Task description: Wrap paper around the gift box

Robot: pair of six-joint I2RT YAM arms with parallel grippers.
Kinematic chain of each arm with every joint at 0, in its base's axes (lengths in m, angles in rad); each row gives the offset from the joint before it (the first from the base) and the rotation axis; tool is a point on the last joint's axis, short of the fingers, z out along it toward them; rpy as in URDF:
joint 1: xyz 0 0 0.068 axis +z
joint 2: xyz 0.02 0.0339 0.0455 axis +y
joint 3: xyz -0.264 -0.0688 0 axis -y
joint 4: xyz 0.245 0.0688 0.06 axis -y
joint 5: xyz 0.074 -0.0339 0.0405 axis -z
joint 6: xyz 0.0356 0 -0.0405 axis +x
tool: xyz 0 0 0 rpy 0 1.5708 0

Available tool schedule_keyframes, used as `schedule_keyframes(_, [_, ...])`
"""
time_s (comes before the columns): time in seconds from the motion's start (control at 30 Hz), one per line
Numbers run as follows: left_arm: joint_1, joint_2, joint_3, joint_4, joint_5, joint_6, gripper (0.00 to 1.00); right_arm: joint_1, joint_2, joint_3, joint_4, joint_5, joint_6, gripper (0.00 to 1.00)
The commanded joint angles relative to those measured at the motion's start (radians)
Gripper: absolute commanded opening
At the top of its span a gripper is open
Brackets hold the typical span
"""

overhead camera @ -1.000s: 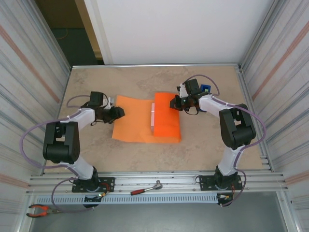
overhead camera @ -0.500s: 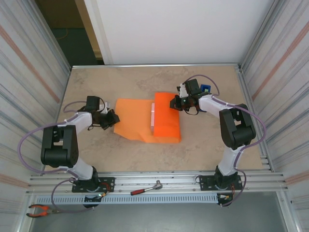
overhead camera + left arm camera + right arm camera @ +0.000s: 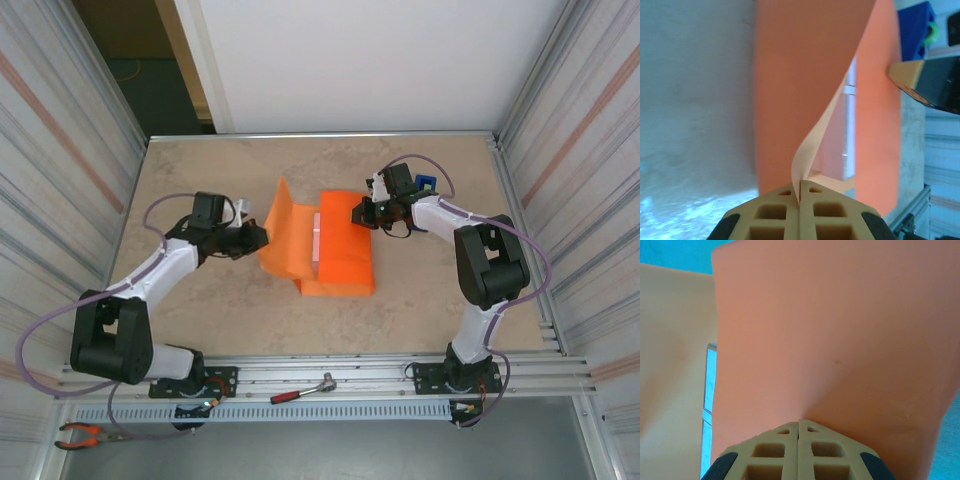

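The orange paper [image 3: 335,255] lies mid-table with its right flap folded over the gift box, of which a pale pink strip [image 3: 316,240] [image 3: 850,125] [image 3: 709,390] shows. My left gripper [image 3: 262,237] [image 3: 800,187] is shut on the paper's left edge, which stands lifted off the table beside the box. My right gripper [image 3: 357,213] [image 3: 799,422] [image 3: 912,82] is shut, its tips resting on the folded right flap [image 3: 830,340] near the flap's far end.
A blue tape dispenser [image 3: 425,184] [image 3: 914,30] sits behind the right gripper. Striped curtains enclose the beige table [image 3: 200,300] on both sides. A ratchet tool [image 3: 303,391] lies on the front rail and red pliers [image 3: 85,435] at the front left.
My left gripper closed on the paper's left edge and raised it toward the box, so the left part now stands up. The right arm has not moved.
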Motion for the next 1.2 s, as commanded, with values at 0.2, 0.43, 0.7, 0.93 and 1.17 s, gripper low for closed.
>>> schedule_keyframes(0.2, [-0.159,0.048,0.147,0.049,-0.006,-0.11,0.0,0.014,0.045,-0.054,-0.097,0.054,-0.008,0.0])
schedule_keyframes(0.43, [-0.227,0.143,0.237,0.052,0.007,-0.168,0.0,0.021,0.052,-0.046,-0.097,0.054,-0.004,0.0])
schedule_keyframes(0.7, [-0.281,0.24,0.328,-0.027,-0.014,-0.154,0.1,0.022,0.049,-0.046,-0.1,0.056,-0.004,0.0])
schedule_keyframes(0.93, [-0.285,0.239,0.342,-0.248,-0.211,-0.045,0.12,0.024,0.05,-0.046,-0.096,0.054,-0.001,0.0])
schedule_keyframes(1.17, [-0.292,0.216,0.312,-0.375,-0.367,0.035,0.15,0.025,0.049,-0.043,-0.096,0.053,-0.002,0.0])
